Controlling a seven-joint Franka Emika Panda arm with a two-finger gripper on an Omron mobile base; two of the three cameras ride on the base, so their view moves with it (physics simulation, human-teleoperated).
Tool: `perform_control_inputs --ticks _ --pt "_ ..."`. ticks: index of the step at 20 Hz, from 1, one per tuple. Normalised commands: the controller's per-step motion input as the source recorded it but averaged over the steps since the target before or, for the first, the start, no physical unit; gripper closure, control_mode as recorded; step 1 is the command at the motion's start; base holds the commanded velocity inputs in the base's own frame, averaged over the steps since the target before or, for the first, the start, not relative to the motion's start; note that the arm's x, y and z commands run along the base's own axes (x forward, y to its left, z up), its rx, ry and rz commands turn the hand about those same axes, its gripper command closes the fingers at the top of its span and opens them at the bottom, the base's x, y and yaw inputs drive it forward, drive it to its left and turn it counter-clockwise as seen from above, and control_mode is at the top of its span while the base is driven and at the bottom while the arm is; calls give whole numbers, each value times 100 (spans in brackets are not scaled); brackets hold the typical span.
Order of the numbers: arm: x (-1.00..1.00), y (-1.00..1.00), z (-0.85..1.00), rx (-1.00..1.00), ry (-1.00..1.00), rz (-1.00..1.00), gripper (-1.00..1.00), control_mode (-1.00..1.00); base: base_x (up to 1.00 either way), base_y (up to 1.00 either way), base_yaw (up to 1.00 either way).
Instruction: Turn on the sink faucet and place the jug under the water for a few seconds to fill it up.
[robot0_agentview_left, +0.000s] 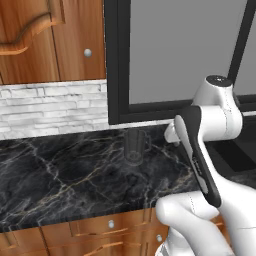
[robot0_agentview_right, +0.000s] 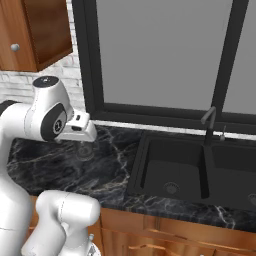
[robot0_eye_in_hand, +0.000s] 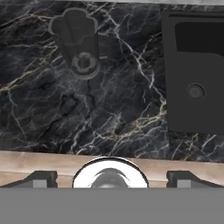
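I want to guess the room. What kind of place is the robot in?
A kitchen, rendered on a computer. You can tell from the black double sink with its slim faucet, the dark marble counter, and the wooden cabinets above.

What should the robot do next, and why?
Probably swing toward the sink faucet and turn it on first. No water runs into the sink yet, and the jug stands alone on the counter left of the sink. The claw is open and holds nothing, so it is free for the faucet handle.
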Motion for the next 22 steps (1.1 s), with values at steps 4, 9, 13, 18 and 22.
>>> perform_control_inputs --ticks 4,9,13,18,22 --pt "-2 0 9 0 0 0 -100 -100 0 0 0" --pt "12 0 3 0 2 0 -100 -100 0 0 0" --pt "13 0 0 0 4 0 -100 -100 0 0 0" --pt "5 1 0 0 3 0 -100 -100 0 0 0" --pt "0 0 0 0 0 0 -100 -100 0 0 0"
